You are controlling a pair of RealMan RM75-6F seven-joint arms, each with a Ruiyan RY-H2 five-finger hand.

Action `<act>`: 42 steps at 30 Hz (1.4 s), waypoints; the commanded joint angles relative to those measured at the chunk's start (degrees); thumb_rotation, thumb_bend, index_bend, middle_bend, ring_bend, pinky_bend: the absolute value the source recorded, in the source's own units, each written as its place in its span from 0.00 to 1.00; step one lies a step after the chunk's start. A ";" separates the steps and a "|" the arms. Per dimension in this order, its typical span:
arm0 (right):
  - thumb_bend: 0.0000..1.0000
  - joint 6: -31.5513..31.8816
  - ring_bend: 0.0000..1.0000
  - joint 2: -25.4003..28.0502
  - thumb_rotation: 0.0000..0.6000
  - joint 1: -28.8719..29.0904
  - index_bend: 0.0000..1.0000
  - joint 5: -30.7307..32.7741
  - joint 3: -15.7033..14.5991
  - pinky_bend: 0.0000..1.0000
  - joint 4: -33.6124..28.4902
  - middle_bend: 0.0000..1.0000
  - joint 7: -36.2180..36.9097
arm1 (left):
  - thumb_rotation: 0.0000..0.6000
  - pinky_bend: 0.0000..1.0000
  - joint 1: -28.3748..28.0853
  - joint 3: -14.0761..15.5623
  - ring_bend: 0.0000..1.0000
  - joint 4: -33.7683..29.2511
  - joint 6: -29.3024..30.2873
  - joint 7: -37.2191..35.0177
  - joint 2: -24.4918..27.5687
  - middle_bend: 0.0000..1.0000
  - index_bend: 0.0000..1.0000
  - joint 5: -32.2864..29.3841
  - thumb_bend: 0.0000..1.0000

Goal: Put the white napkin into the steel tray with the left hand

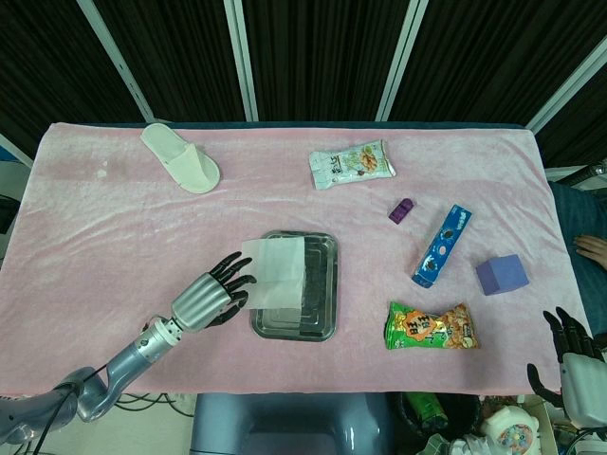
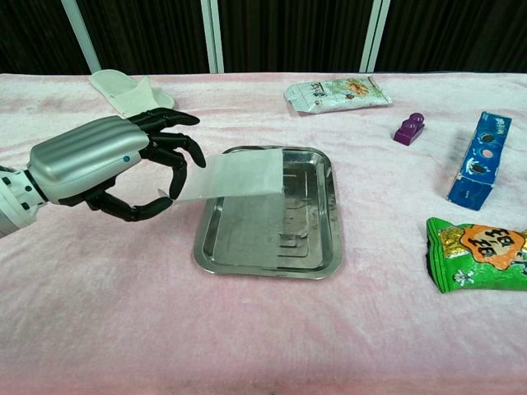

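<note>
The left hand (image 2: 103,169) pinches the near-left edge of the white napkin (image 2: 233,174) between its dark fingers (image 2: 175,156), holding the sheet flat above the left part of the steel tray (image 2: 317,263), which lies on the pink-covered desk (image 2: 247,337) just right of the fingers. Further right of them lie a green snack bag (image 2: 482,255) and a blue box (image 2: 480,158). Beyond the fingers sit a white slipper (image 2: 128,90), a pale snack packet (image 2: 339,92) and a small purple toy (image 2: 408,128). The right hand (image 1: 572,365) hangs off the desk's near right corner, fingers apart, holding nothing.
</note>
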 commanded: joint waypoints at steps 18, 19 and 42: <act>0.35 -0.16 0.06 0.00 1.00 0.05 0.00 0.29 -0.05 0.15 -0.17 0.00 -0.42 | 1.00 0.04 -2.07 -2.60 0.00 -13.27 -12.87 4.54 3.81 0.27 0.62 -11.17 0.52; 0.35 -0.19 0.06 0.02 1.00 0.05 0.00 0.31 -0.06 0.15 -0.16 0.00 -0.41 | 1.00 0.04 -2.12 -3.36 0.00 -16.98 -15.16 6.36 4.84 0.27 0.62 -13.65 0.52; 0.35 -0.60 0.06 0.23 1.00 0.17 0.00 0.66 -0.15 0.15 -0.40 0.00 -0.51 | 1.00 0.04 -3.98 -12.85 0.00 -44.95 -19.08 40.28 6.93 0.27 0.61 -53.97 0.51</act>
